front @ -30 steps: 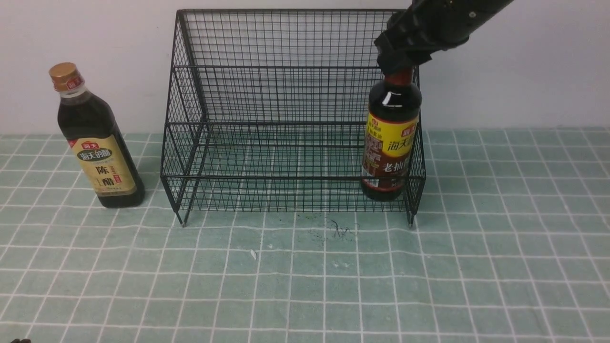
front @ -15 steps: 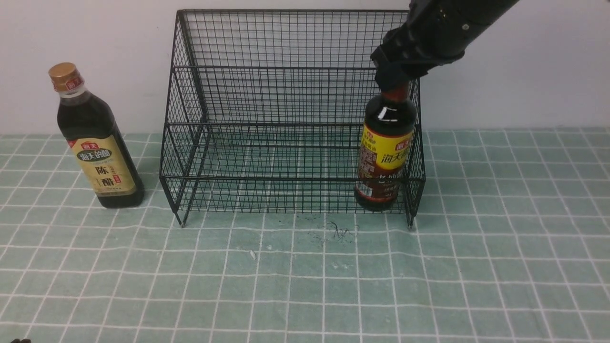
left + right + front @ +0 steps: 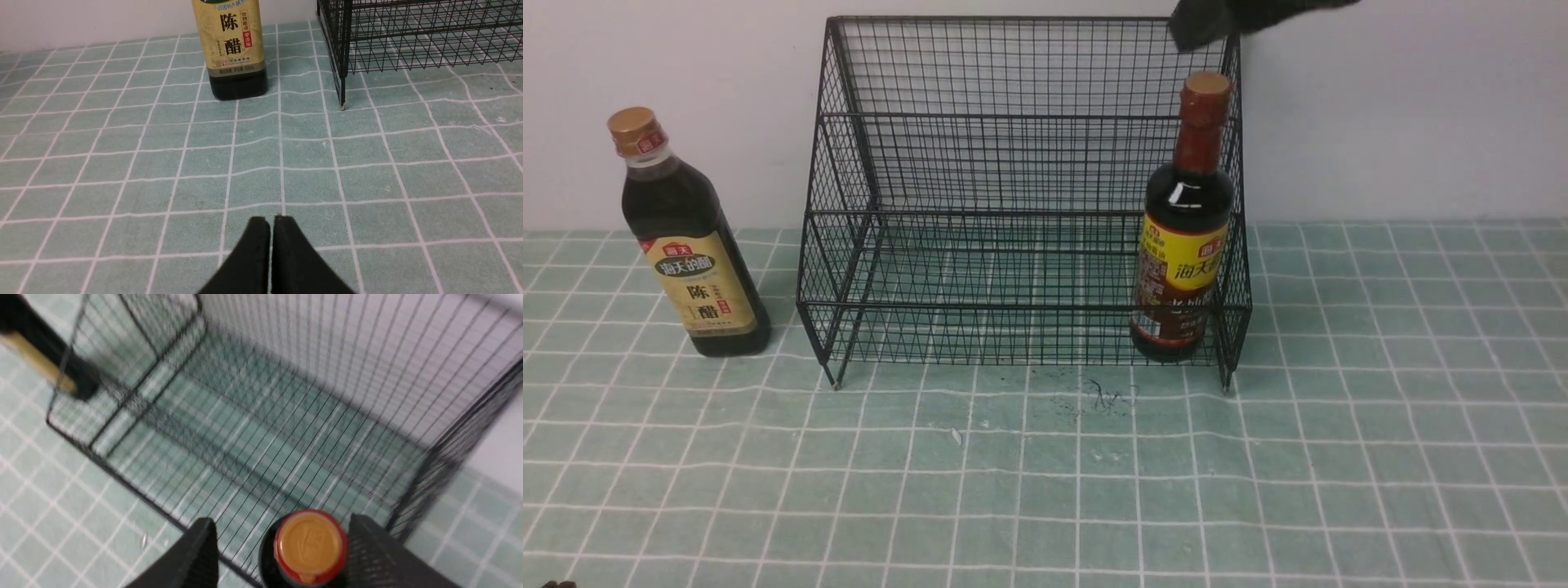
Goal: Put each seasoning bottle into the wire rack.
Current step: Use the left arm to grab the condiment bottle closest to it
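Seasoning bottle with red-brown neck and yellow-red label (image 3: 1186,245) is set down at four o'clock inside the black wire-mesh rack (image 3: 1013,306), right gripper (image 3: 282,524) spread clear above it. The gold-capped tan-labelled bottle (image 3: 694,269), outside at nine o'clock, is likely to be fetched next by the clenched, empty left gripper (image 3: 271,222).

There are two bottles: one gold-capped bottle (image 3: 686,245) on the left and one red-necked bottle (image 3: 1186,237) on the right. There is one rack (image 3: 1013,305), with two tiers. One checked cloth (image 3: 1045,490) covers the table. Two grippers show: the left gripper (image 3: 271,222) and the right gripper (image 3: 282,522).
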Tool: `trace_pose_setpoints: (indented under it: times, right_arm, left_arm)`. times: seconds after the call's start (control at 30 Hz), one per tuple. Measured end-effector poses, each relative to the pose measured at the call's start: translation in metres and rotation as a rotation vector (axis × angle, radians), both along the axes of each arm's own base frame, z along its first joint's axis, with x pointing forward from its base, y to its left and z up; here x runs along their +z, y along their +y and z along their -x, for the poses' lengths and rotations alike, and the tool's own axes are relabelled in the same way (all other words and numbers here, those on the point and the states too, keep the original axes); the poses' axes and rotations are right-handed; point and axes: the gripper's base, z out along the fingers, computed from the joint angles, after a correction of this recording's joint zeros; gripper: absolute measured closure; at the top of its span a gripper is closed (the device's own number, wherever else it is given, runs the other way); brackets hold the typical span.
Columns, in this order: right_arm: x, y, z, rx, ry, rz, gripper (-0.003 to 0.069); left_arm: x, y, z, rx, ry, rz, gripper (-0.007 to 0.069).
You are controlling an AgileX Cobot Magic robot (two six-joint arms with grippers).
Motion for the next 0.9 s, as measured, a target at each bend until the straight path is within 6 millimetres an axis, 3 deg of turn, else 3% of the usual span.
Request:
trace_pose_setpoints:
  times: [0.07, 0.13, 0.17, 0.23, 0.27, 0.37, 0.4, 0.47, 0.63, 0.67, 0.7, 0.77, 0.83, 0.87, 0.9]
  right_arm:
    - [0.021, -0.011, 0.018, -0.027, -0.064, -0.001, 0.0367]
    - [0.057, -0.031, 0.056, -0.06, -0.17, -0.024, 0.0454]
    - [0.06, -0.033, 0.06, -0.063, -0.179, -0.027, 0.0462]
    - [0.091, -0.056, 0.113, -0.089, -0.275, -0.083, 0.058]
    - [0.092, -0.058, 0.117, -0.091, -0.28, -0.086, 0.0587]
    - [0.094, -0.083, 0.175, -0.109, -0.306, -0.127, 0.0659]
    - [0.091, -0.082, 0.173, -0.11, -0.294, -0.123, 0.0661]
    - [0.071, -0.097, 0.212, -0.114, -0.298, -0.169, 0.0671]
    - [0.008, -0.113, 0.253, -0.121, -0.443, -0.309, 0.0673]
    - [0.005, -0.113, 0.255, -0.122, -0.453, -0.315, 0.0673]
    - [-0.017, -0.119, 0.264, -0.133, -0.546, -0.374, 0.0673]
    - [-0.042, -0.125, 0.275, -0.149, -0.664, -0.451, 0.0673]
    - [-0.066, -0.128, 0.281, -0.166, -0.719, -0.522, 0.0673]
    - [-0.067, -0.13, 0.283, -0.167, -0.741, -0.538, 0.0673]
    - [-0.087, -0.131, 0.285, -0.178, -0.762, -0.57, 0.0673]
  left_arm:
    - [0.0, 0.0, 0.0, 0.0, 0.0, 0.0, 0.0631]
    - [0.0, 0.0, 0.0, 0.0, 0.0, 0.0, 0.0631]
    - [0.0, 0.0, 0.0, 0.0, 0.0, 0.0, 0.0631]
    - [0.0, 0.0, 0.0, 0.0, 0.0, 0.0, 0.0631]
    - [0.0, 0.0, 0.0, 0.0, 0.0, 0.0, 0.0631]
    - [0.0, 0.0, 0.0, 0.0, 0.0, 0.0, 0.0631]
    - [0.0, 0.0, 0.0, 0.0, 0.0, 0.0, 0.0631]
    - [0.0, 0.0, 0.0, 0.0, 0.0, 0.0, 0.0631]
    - [0.0, 0.0, 0.0, 0.0, 0.0, 0.0, 0.0631]
    - [0.0, 0.0, 0.0, 0.0, 0.0, 0.0, 0.0631]
    - [0.0, 0.0, 0.0, 0.0, 0.0, 0.0, 0.0631]
    - [0.0, 0.0, 0.0, 0.0, 0.0, 0.0, 0.0631]
    - [0.0, 0.0, 0.0, 0.0, 0.0, 0.0, 0.0631]
    - [0.0, 0.0, 0.0, 0.0, 0.0, 0.0, 0.0631]
    - [0.0, 0.0, 0.0, 0.0, 0.0, 0.0, 0.0631]
